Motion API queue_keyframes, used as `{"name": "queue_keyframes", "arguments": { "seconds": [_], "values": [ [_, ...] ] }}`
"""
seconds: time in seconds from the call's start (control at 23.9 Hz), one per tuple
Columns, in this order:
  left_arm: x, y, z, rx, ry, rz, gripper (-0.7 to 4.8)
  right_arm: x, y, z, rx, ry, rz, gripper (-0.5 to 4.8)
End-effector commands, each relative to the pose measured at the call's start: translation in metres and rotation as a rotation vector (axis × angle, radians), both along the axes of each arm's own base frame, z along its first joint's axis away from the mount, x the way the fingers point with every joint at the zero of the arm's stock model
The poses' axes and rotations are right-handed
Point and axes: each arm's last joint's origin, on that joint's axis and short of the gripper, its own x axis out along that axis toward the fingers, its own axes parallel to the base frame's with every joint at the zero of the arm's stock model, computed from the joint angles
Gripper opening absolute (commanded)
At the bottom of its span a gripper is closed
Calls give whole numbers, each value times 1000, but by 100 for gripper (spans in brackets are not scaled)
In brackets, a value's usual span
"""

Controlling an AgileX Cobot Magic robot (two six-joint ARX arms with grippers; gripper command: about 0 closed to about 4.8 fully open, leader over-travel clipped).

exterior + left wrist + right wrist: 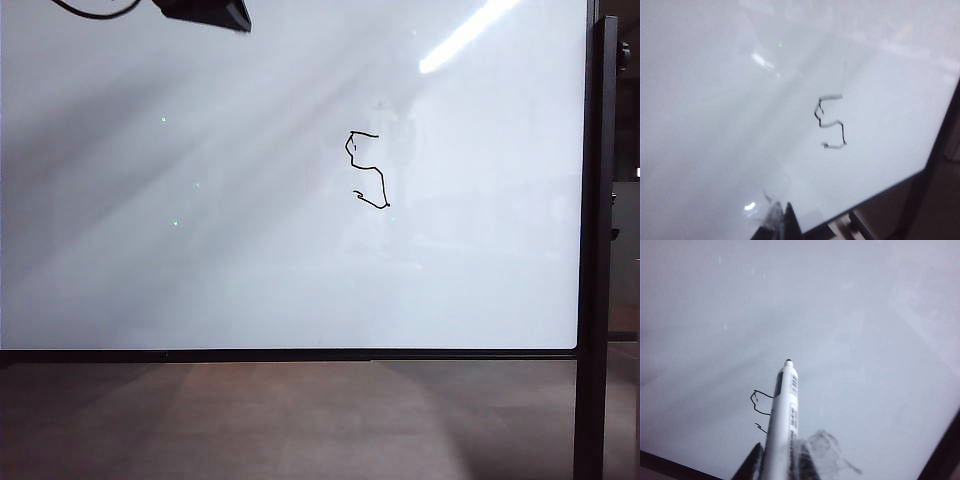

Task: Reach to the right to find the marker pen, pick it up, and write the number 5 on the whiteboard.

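Marker pen (784, 415) was held clamped in the right gripper's (777, 460) jaws, tip off the whiteboard (200, 250). Number 5 (367, 170) was seen written right of centre. Left gripper's (782, 220) jaws: shut.

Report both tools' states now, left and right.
Left tool: low before the whiteboard, nothing seen in it; shut.
Right tool: shut on the marker pen, tip off the board near the number 5.
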Motion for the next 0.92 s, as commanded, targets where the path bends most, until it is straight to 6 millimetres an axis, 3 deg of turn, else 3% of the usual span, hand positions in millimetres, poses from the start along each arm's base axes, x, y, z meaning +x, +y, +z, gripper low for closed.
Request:
{"name": "queue_keyframes", "arguments": {
  "seconds": [0.04, 0.29, 0.5, 0.71, 0.92],
  "values": [
    [-11, 8, 10, 25, -7, 40, -5, -27, -9, -5, 40, 9, -21, -6],
    [-52, 38, 18, 165, 137, 141, -4, -73, -25, -27, 96, -35, -43, -6],
    [-102, 72, 38, 92, 159, 220, -5, -106, -37, -53, 129, -69, -70, -6],
    [-161, 110, 57, -55, 83, 224, -4, -119, -42, -75, 143, -37, -69, -5],
    [-222, 149, 51, -141, 93, 235, -5, -126, -42, -98, 132, -14, -15, -6]
  ]
}}
